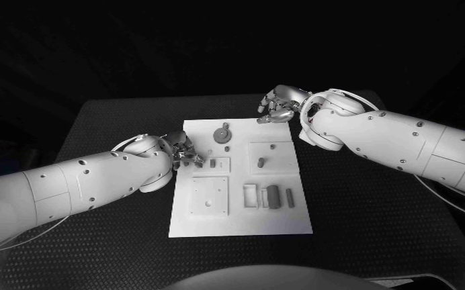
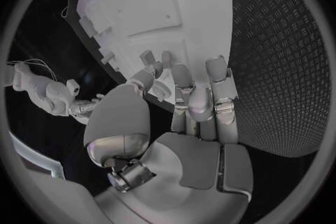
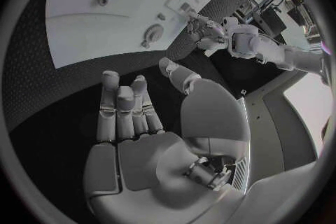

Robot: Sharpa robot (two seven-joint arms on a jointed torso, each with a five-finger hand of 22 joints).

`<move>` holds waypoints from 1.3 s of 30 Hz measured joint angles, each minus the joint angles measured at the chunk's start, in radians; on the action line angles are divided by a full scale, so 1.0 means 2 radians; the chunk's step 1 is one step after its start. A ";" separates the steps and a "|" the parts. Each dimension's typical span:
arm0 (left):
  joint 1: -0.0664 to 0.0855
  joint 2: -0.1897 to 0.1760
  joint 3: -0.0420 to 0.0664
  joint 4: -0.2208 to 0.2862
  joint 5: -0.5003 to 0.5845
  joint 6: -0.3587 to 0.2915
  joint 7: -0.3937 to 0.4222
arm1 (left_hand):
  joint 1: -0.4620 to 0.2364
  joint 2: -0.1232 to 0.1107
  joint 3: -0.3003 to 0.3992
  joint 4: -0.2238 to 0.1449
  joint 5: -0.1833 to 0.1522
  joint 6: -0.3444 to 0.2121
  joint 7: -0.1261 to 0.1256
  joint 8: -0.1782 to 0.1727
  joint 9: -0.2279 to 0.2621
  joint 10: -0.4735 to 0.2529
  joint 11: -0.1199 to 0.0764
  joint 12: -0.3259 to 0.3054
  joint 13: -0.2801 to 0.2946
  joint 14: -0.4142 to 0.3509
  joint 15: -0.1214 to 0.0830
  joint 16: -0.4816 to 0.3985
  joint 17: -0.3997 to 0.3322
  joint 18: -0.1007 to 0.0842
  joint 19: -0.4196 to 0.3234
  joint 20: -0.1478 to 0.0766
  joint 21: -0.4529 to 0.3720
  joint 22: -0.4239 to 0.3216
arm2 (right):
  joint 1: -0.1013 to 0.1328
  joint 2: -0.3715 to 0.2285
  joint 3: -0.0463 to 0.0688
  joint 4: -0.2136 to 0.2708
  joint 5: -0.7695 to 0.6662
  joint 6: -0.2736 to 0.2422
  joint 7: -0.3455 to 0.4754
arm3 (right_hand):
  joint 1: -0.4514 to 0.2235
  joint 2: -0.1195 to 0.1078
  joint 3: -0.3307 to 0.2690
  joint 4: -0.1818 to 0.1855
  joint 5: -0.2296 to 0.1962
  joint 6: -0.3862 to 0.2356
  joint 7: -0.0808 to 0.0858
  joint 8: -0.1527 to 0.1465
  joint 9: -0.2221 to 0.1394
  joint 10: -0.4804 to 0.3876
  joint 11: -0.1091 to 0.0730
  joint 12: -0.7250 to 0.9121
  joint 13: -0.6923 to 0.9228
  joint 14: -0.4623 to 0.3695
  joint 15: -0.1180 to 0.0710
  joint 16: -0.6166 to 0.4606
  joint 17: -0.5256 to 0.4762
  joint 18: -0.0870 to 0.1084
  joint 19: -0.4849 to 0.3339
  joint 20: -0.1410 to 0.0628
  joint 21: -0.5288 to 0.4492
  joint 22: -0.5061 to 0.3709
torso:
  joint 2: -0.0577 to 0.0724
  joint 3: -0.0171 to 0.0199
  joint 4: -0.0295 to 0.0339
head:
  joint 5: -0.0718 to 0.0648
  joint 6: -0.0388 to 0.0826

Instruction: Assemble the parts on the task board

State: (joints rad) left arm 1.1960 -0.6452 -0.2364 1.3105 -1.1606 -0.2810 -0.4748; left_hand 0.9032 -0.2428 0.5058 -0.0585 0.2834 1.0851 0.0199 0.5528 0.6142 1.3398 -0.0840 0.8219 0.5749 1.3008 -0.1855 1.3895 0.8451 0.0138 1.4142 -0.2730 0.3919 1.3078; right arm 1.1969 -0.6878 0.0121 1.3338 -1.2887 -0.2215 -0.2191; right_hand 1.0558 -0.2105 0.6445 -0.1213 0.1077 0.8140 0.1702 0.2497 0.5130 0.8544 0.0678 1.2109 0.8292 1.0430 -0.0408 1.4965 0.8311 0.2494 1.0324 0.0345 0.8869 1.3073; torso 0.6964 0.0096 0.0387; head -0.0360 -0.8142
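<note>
On the task board (image 1: 242, 226) (no readable writing), left hand (image 1: 184, 152) and right hand (image 1: 278, 107) hover empty, the right one's fingers apart.

My arms (image 1: 87, 186) are smooth, glossy white plastic; my hands (image 3: 140, 140) look like brushed metal. The task board (image 1: 242, 223) is matt white, the table (image 2: 273, 56) rough, textured black.

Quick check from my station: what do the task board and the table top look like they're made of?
Task board: looks like rigid white plastic or painted metal, matte, with crisp raised blocks and recesses; which one I can't tell. Table: black, covered in a fine repeating embossed pattern, likely a rubber or textured plastic mat.
</note>
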 measured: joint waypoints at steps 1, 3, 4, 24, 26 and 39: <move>0.000 0.000 0.000 0.000 0.001 0.000 0.000 | -0.002 0.002 0.000 0.002 0.000 0.000 0.000 0.000 0.000 0.000 0.000 0.000 0.000 0.000 0.000 0.000 0.000 0.000 0.000 0.000 0.000 0.000 | 0.000 0.000 0.000 0.000 0.000 0.000 0.000 | 0.000 0.000 0.000 0.000 0.000 0.001 0.001 0.000 0.000 0.000 0.000 0.000 0.000 0.000 0.000 0.000 0.000 0.000 0.000 0.000 0.000 0.000 | 0.000 0.0000 0.0000 | 0.000 0.000; 0.000 -0.001 0.000 0.000 0.003 0.000 0.000 | -0.002 0.002 -0.001 0.004 0.000 0.000 -0.001 0.000 0.000 0.000 0.000 0.000 0.000 0.000 0.000 0.000 0.000 0.000 0.000 0.000 0.000 0.000 | 0.000 0.000 0.000 0.000 0.000 0.000 0.000 | 0.000 0.000 0.000 0.000 0.000 0.001 0.001 0.000 0.000 0.000 0.000 0.000 0.000 0.000 0.000 0.000 0.000 0.000 0.000 0.000 0.000 0.000 | 0.000 0.0000 0.0000 | 0.000 0.000; 0.000 -0.002 0.000 0.001 0.004 0.001 0.000 | -0.003 0.003 -0.002 0.007 0.000 0.000 -0.001 0.000 0.000 0.000 0.000 0.000 0.000 0.000 0.000 0.000 0.001 0.000 0.000 0.000 0.000 0.000 | 0.000 0.000 0.000 0.000 0.000 0.000 0.000 | 0.000 0.000 0.000 0.000 0.000 0.002 0.001 0.000 0.000 0.000 0.000 0.000 0.000 0.000 0.000 0.000 0.000 0.000 0.000 0.000 0.000 0.000 | 0.000 0.0000 0.0000 | 0.000 0.000; 0.000 -0.005 0.000 0.001 0.029 0.002 0.002 | -0.013 0.007 -0.005 0.019 0.000 0.002 0.000 0.000 -0.001 0.000 0.000 0.000 -0.001 -0.001 -0.001 0.002 0.002 0.000 0.000 0.000 0.000 0.000 | -0.001 -0.001 0.000 0.000 0.000 0.000 0.000 | 0.000 0.000 0.000 0.000 0.000 0.001 0.002 0.000 0.000 0.000 0.000 0.000 0.000 0.000 0.000 0.000 0.000 0.000 0.000 0.000 0.000 0.000 | 0.000 0.0000 0.0001 | 0.000 0.001; 0.000 -0.005 0.000 0.001 0.031 0.002 0.002 | -0.013 0.007 -0.005 0.019 0.000 0.002 0.000 0.000 -0.001 0.000 0.000 0.000 -0.001 -0.001 -0.001 0.002 0.002 0.000 0.000 0.000 0.000 0.000 | -0.001 -0.001 0.000 0.001 0.000 0.000 0.000 | 0.000 0.000 0.000 0.000 0.000 0.001 0.002 0.000 0.000 0.000 0.000 0.000 0.000 0.000 0.000 0.000 0.000 0.000 0.000 0.000 0.000 0.000 | 0.000 0.0000 0.0000 | 0.001 0.001; 0.000 -0.006 0.000 0.003 0.038 0.013 0.002 | -0.006 0.013 -0.008 0.002 0.000 0.002 -0.001 0.000 -0.002 0.000 0.000 0.002 -0.002 -0.001 -0.001 0.002 0.002 0.000 0.001 0.001 0.000 0.000 | -0.001 -0.003 0.000 0.001 0.000 0.001 0.000 | 0.000 0.000 0.000 0.000 0.000 0.001 0.002 0.000 -0.001 0.000 0.000 0.000 0.000 0.000 0.000 0.000 0.000 0.000 0.000 0.000 0.000 0.000 | 0.000 0.0002 -0.0001 | 0.000 0.000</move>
State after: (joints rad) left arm 1.1959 -0.6573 -0.2363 1.3168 -1.0844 -0.2546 -0.4706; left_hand 0.8921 -0.2177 0.4891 -0.0537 0.2835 1.0896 0.0188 0.5528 0.6097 1.3398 -0.0840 0.8256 0.5708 1.2986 -0.1871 1.3934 0.8491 0.0138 1.4152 -0.2712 0.3919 1.3074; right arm 1.1955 -0.6929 0.0121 1.3353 -1.2885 -0.2197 -0.2191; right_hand 1.0558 -0.2105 0.6445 -0.1213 0.1077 0.8165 0.1734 0.2496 0.5113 0.8544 0.0678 1.2109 0.8284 1.0430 -0.0408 1.4965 0.8313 0.2494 1.0323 0.0347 0.8869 1.3073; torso 0.6965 0.0101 0.0384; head -0.0362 -0.8138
